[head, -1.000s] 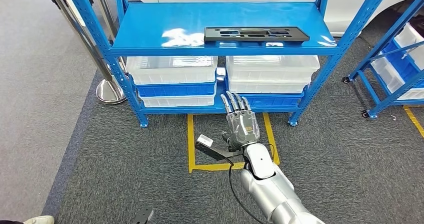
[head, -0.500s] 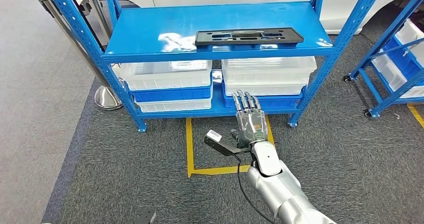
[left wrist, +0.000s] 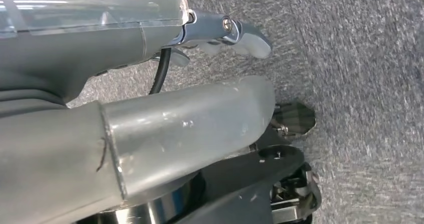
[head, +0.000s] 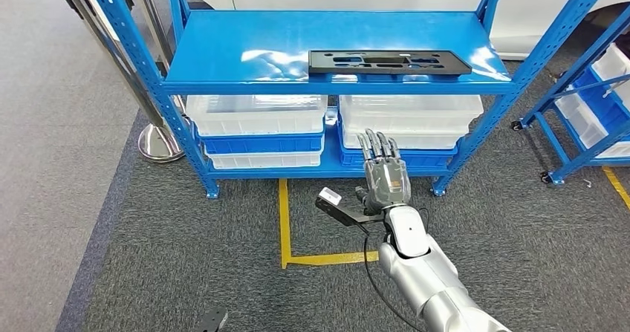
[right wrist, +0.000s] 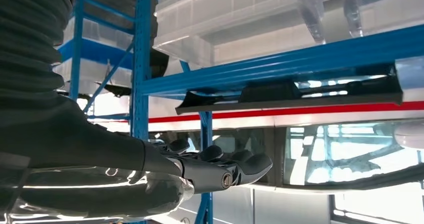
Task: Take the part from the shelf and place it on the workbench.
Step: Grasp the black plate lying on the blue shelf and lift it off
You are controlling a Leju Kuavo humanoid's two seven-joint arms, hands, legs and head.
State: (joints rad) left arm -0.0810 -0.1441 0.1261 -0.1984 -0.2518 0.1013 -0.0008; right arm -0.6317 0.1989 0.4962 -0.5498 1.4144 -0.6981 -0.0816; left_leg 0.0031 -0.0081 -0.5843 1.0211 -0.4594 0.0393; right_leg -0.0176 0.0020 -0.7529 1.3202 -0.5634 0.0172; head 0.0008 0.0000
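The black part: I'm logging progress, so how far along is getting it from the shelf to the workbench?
Nothing looks done yet: the black part lies flat on the top level of the blue shelf, untouched. In hand: the right hand is raised toward the shelf, fingers extended and empty, below the part. Left: reaching it, gripping it, lifting it off and carrying it to the workbench.

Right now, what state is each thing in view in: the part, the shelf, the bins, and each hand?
black part: lying flat on the top shelf, near the front edge, untouched.
blue shelf: standing upright, top deck carries the part.
clear bins: stacked on the lower level, contents not visible.
right hand: raised toward the shelf, fingers extended, holding nothing.
left hand: hanging over the carpet, holding nothing.
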